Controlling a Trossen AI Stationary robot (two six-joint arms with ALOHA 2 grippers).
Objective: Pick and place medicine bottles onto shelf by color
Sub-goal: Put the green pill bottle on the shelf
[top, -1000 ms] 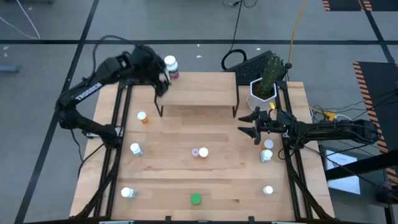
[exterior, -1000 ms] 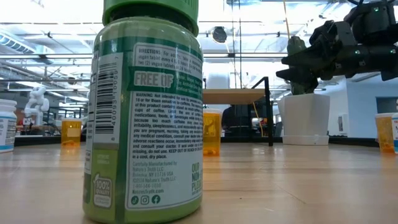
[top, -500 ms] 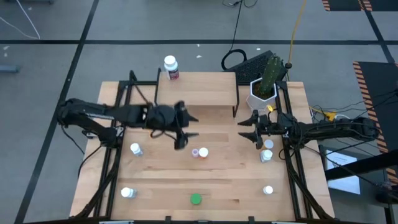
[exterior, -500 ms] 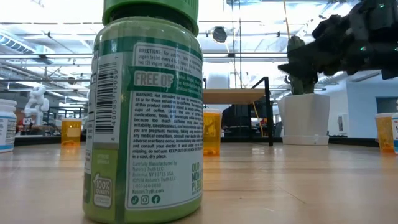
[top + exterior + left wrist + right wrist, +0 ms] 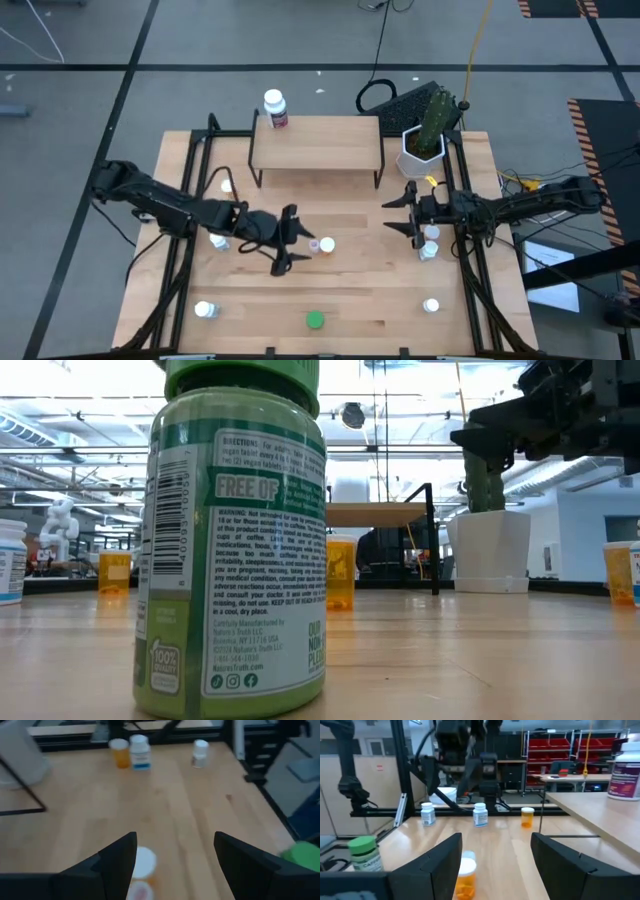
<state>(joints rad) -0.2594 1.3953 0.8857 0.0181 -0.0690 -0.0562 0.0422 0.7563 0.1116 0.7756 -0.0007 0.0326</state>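
While one medicine bottle (image 5: 273,108) stands on the shelf (image 5: 315,150), well beyond both sets of jaws, the step in hand is judged to be the approach to the next pick. The left gripper (image 5: 295,240) is moving high over the counter (image 5: 350,290) with its jaws apart and empty. Just ahead of them stand a purplish bottle (image 5: 313,245) and a white-capped bottle (image 5: 327,244), touching or nearly so.

The next move calls for carrying the left gripper toward the front, to the green bottle, which stands alone.

The right gripper (image 5: 408,215) waits beside the cactus pot (image 5: 421,146), jaws apart and empty, with two bottles (image 5: 429,241) close behind them.

Count, high view:
- Bottles: ten, nine of them on the counter, including one green bottle (image 5: 315,320).
- Shelf: one.
- Arms: two.
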